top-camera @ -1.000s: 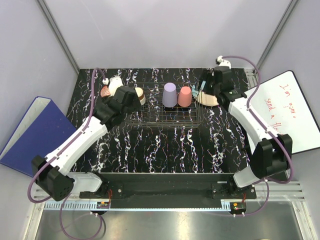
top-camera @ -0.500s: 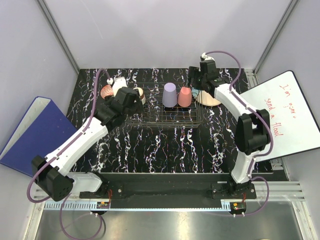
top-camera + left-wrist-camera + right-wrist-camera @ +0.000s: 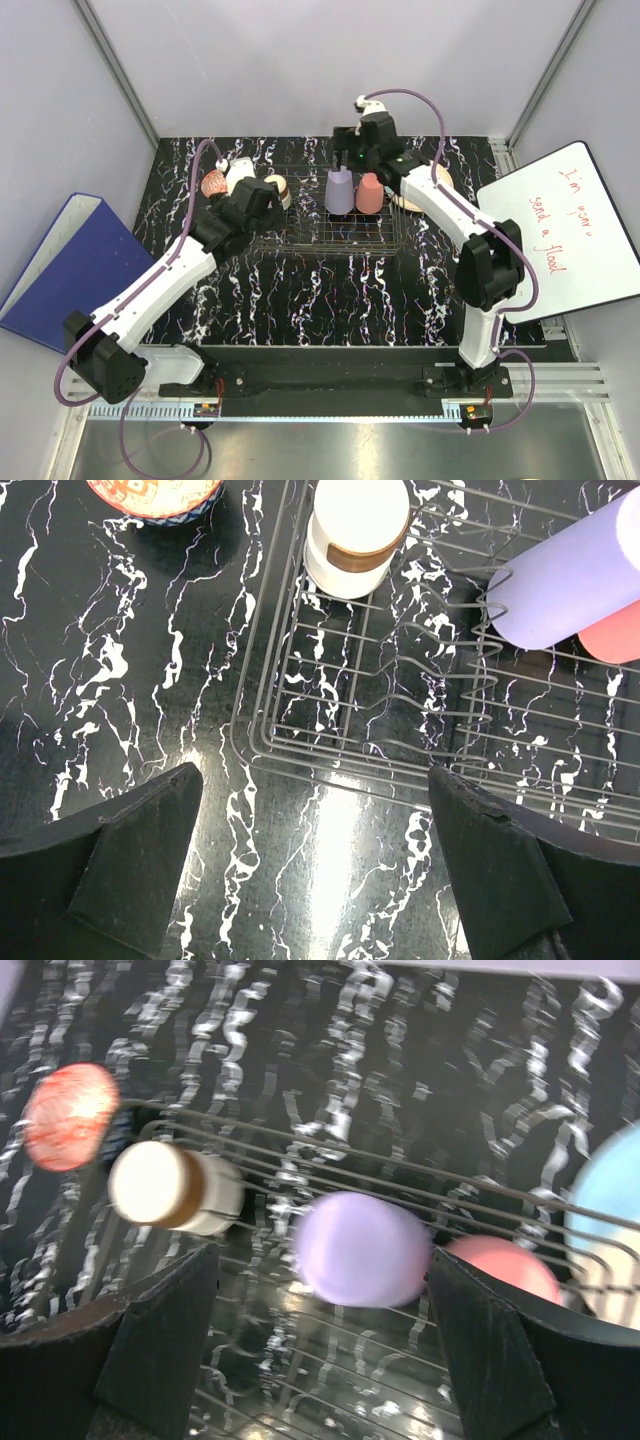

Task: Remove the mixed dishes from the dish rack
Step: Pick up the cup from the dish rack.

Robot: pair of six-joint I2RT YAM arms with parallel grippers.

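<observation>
Compared with a second ago, the right gripper is swung well to the left, away from the plate end and over the back of the dish rack, right above the lavender cup. The left gripper is barely shifted and is hung over the rack's near-left corner. Both sets of jaws are spread wide and nothing is held in either. Counted up: three cups, one bowl, one plate, one rack. All three cups are kept in the rack. The lavender one and the salmon-pink cup are stood side by side mid-rack, and the whitish cup with its brown band is at the left end. The red-orange bowl is set on the table just outside the rack's left end. The plate is seen at the right end, but whether it's in or out of the rack can't be told.
</observation>
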